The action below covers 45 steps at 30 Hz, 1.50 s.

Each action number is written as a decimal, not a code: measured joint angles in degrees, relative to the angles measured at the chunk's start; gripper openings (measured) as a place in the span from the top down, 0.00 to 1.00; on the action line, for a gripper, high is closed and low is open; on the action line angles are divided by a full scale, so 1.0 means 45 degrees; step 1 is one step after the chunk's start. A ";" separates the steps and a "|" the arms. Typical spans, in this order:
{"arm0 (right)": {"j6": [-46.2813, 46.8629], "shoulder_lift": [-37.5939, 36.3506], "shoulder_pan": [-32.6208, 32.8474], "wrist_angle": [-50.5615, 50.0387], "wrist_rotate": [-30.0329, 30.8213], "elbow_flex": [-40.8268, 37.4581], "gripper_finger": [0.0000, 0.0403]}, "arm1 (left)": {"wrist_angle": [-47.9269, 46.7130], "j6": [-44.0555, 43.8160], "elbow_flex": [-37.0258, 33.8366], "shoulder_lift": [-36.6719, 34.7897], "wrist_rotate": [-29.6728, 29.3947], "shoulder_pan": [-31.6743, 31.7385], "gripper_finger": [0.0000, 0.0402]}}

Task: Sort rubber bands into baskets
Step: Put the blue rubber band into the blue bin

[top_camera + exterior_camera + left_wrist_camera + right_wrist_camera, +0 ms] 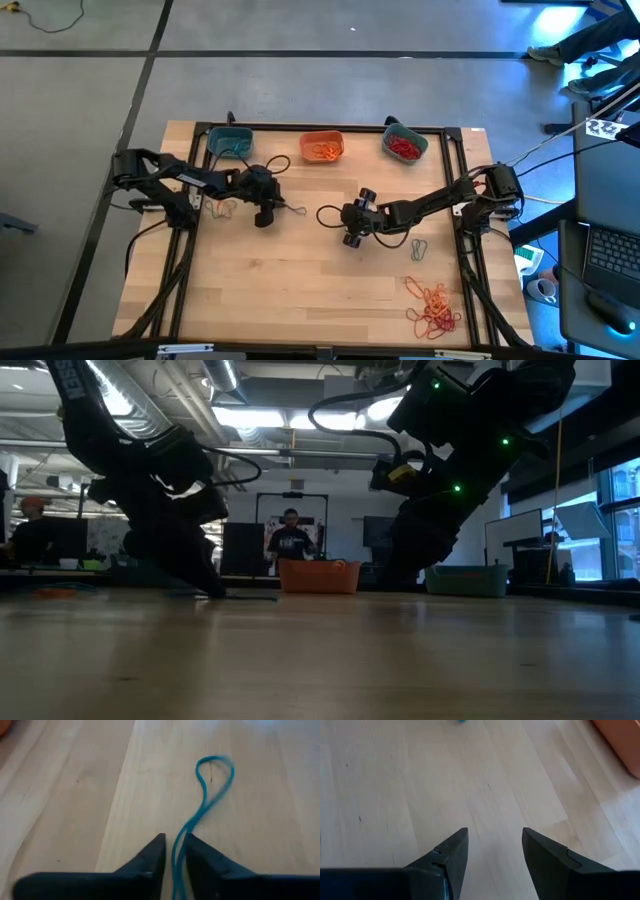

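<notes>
**Left gripper pinches a teal band mid-table**

The left gripper (174, 851) has its jaws nearly closed around a teal band (210, 790) lying on the table (300, 290). The right gripper (494, 845), open and empty, hovers centrally. Three baskets (322, 147) line the far edge; a pile of orange bands lies on the near boards.

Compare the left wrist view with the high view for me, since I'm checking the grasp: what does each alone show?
Left wrist only: the teal rubber band runs between the nearly closed jaws of the left gripper.
High only: three baskets, the orange band pile, and the right gripper with nothing in it.
Both: the left gripper low over the wooden table.
</notes>
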 joint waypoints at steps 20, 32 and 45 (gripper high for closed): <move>-0.1732 0.0005 0.0000 0.2111 0.1593 0.0000 0.53 | 0.0195 0.1305 0.0000 -0.2872 -0.4590 -0.0956 0.99; -0.4378 0.0005 -0.0212 0.4744 0.2154 0.0007 0.53 | -0.0078 0.2067 -0.0068 -0.6217 -1.0284 0.0587 0.99; -0.3810 0.0005 -0.0583 0.4034 0.1125 0.0005 0.53 | -0.1683 0.1395 -0.0073 -0.6523 -1.0817 0.3971 0.99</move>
